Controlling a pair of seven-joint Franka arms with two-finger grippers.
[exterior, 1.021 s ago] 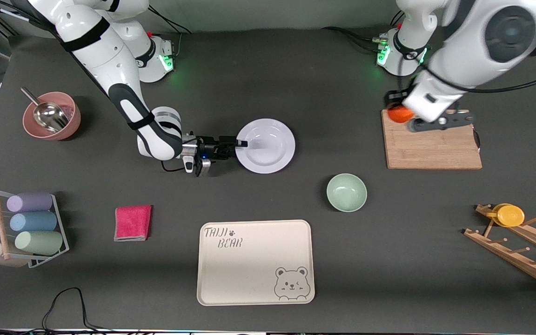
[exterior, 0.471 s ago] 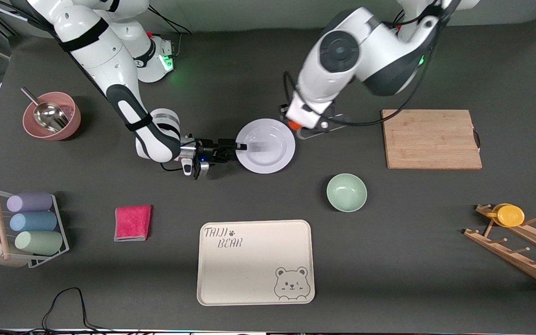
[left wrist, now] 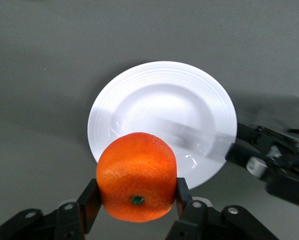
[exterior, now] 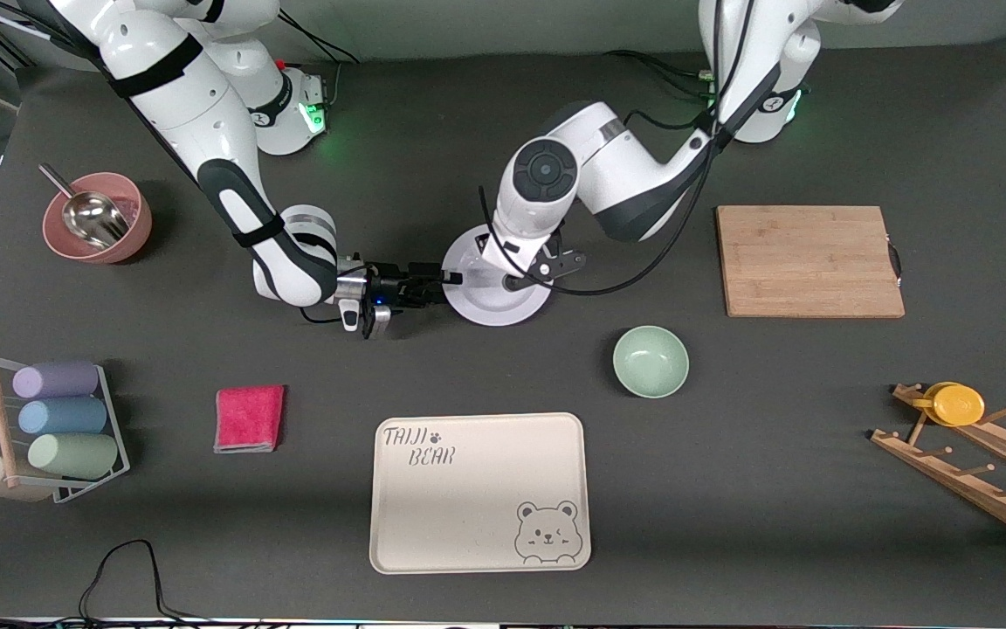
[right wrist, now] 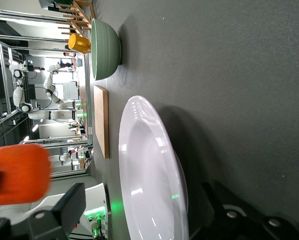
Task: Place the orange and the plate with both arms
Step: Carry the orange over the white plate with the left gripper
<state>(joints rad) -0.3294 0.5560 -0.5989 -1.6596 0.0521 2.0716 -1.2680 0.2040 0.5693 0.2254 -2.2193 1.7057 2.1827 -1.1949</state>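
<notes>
L gripper (left wrist: 135, 200) clamped on orange (left wrist: 136, 180), hanging over plate (left wrist: 209, 95) near table centre, fruit not yet set down. R gripper (exterior: 449, 278) low at plate rim, toward right arm's end of table, jaws wide, nothing held. Likely risks: releasing from this height → orange bouncing out of shallow centre & rolling off across table; lowering w/ L fingers close to R gripper → clash at rim; closing R jaws on thin rim too early → plate tipping or sliding, orange spilling off.
</notes>
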